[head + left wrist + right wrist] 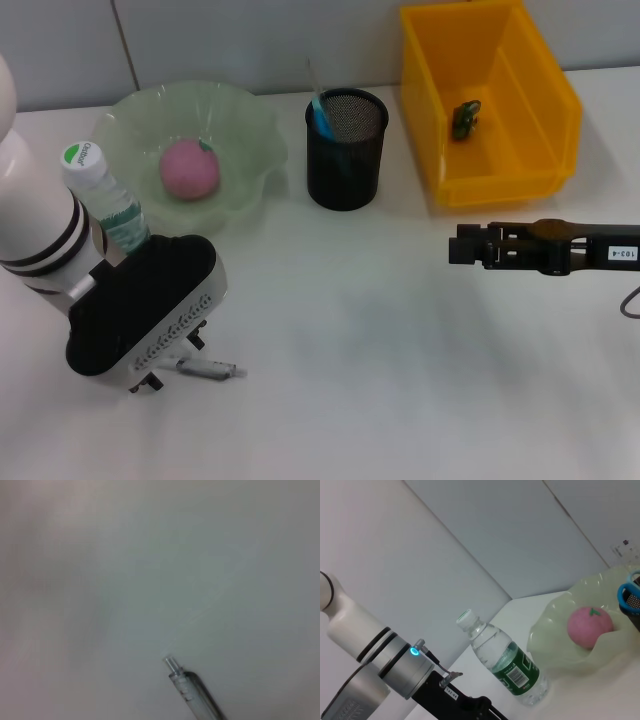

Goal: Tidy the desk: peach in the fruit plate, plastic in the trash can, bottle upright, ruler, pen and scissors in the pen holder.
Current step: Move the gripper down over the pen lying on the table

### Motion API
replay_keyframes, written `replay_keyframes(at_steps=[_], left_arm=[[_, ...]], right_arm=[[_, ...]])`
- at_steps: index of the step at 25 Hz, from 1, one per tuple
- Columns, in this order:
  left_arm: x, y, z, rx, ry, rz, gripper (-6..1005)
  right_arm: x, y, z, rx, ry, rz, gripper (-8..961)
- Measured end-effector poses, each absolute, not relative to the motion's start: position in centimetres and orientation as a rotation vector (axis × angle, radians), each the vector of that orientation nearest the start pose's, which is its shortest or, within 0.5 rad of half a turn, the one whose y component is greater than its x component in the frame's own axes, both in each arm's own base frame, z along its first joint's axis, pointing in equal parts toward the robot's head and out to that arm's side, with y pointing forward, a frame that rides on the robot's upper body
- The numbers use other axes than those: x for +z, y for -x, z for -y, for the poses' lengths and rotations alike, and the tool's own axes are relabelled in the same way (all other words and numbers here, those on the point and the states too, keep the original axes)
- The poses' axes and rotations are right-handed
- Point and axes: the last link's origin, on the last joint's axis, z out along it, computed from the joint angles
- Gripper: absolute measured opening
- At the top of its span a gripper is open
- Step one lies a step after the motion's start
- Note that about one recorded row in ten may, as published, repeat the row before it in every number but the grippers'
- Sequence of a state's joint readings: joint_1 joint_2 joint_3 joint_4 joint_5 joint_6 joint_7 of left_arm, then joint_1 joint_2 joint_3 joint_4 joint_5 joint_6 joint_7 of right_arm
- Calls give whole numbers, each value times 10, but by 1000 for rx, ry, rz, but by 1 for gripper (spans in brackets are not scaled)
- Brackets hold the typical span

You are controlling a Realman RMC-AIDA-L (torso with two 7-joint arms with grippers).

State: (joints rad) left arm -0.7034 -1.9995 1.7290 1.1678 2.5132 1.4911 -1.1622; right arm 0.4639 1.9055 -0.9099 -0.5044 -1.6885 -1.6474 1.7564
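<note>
The grey pen (211,370) (192,692) lies flat on the white desk (400,380) at the front left. My left gripper (165,365) hangs just above the pen's middle, under its black and white housing. The bottle (105,195) (507,665) stands upright behind that arm. The pink peach (190,168) (590,626) sits in the fruit plate (250,140) (555,645). The black pen holder (345,150) holds the blue scissors (322,115) and the ruler (312,75). The dark-green plastic (465,118) lies in the yellow trash can (545,110). My right gripper (458,246) hovers in front of the trash can, away from every object.
A grey wall runs behind the desk. The plate, pen holder and trash can stand in a row along the back. The left arm's white forearm (35,230) (370,650) stands close beside the bottle.
</note>
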Motion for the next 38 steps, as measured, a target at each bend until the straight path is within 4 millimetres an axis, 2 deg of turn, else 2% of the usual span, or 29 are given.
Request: replay_keyframes(at_steps=[6, 23, 33, 38], left_arm=[[-48, 183, -345, 985, 2905, -1331, 584], [-54, 173, -344, 1045, 2916, -885, 584], [-52, 165, -335, 1066, 2926, -738, 583], [-53, 168, -330, 1064, 2930, -696, 554]], right_arm=[[37, -281, -312, 928, 2654, -1233, 757], [38, -280, -307, 939, 2689, -1229, 758], [41, -281, -307, 930, 2691, -1217, 758], [41, -282, -306, 927, 2695, -1218, 757]])
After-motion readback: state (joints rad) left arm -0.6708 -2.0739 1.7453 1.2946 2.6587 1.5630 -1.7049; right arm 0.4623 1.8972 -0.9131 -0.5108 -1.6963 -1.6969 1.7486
